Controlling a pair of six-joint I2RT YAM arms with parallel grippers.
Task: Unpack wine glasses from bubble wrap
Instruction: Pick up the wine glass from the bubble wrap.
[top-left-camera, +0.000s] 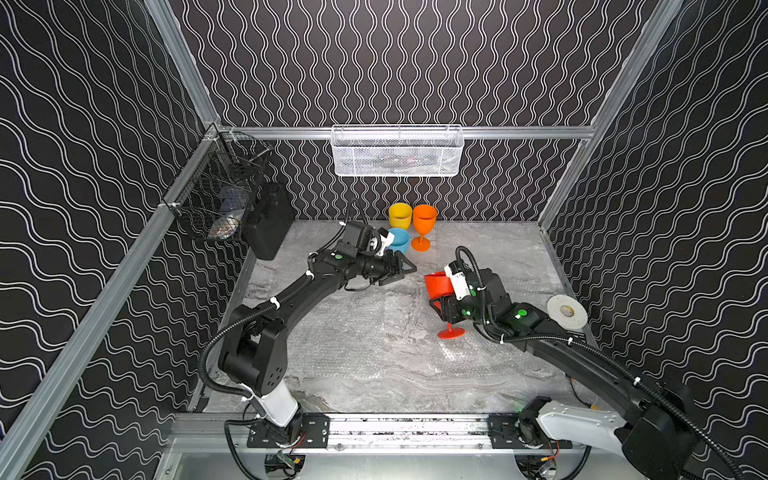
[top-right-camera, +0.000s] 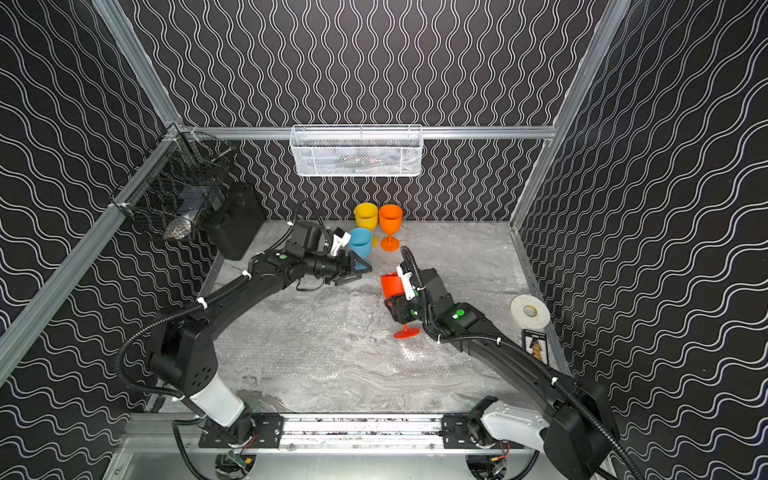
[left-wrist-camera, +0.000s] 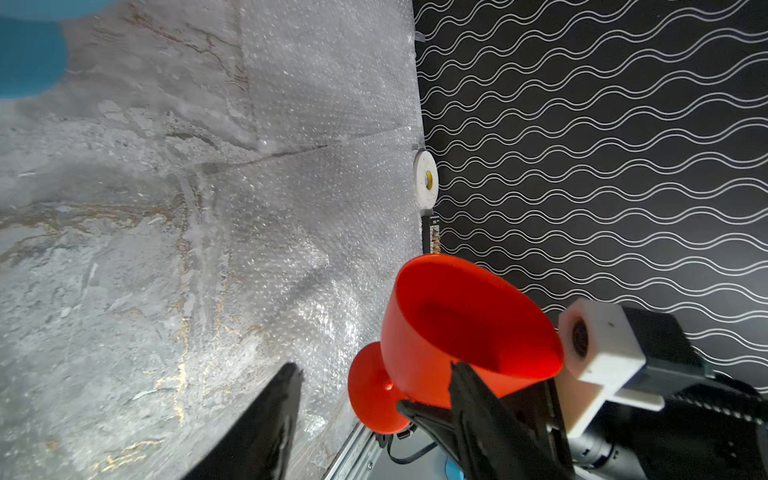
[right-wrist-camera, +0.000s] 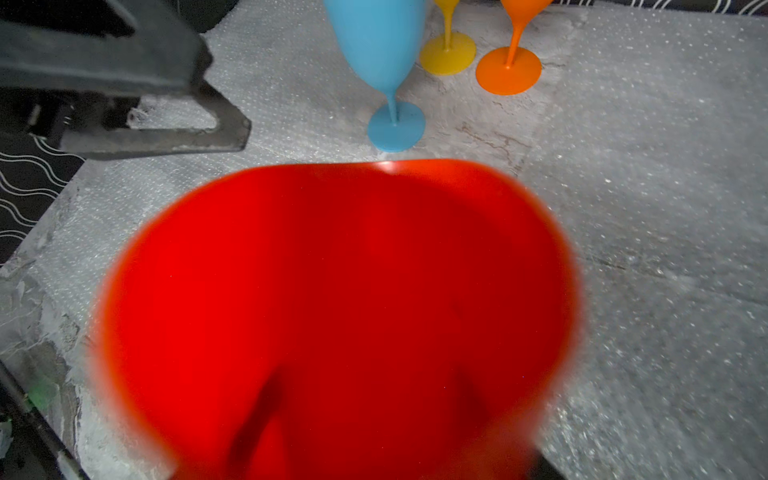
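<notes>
Taking the table (top-left-camera: 353, 399) as a dial with the back wall at twelve, flat sheets of bubble wrap (top-left-camera: 332, 332) lie spread across it. My left gripper (top-left-camera: 400, 273) hovers just off centre toward eleven, jaws spread wide with nothing between them. Just beyond it, at twelve, the blue glass (top-left-camera: 400, 241), the yellow glass (top-left-camera: 400, 215) and the orange glass (top-left-camera: 424, 218) stand upright and bare, close together. Toward two, my right gripper (top-left-camera: 442, 305) is clamped low on the red glass (top-left-camera: 438, 284), holding it tilted; whether its foot touches the table I cannot tell. A tape roll (top-left-camera: 566, 311) lies at three.
</notes>
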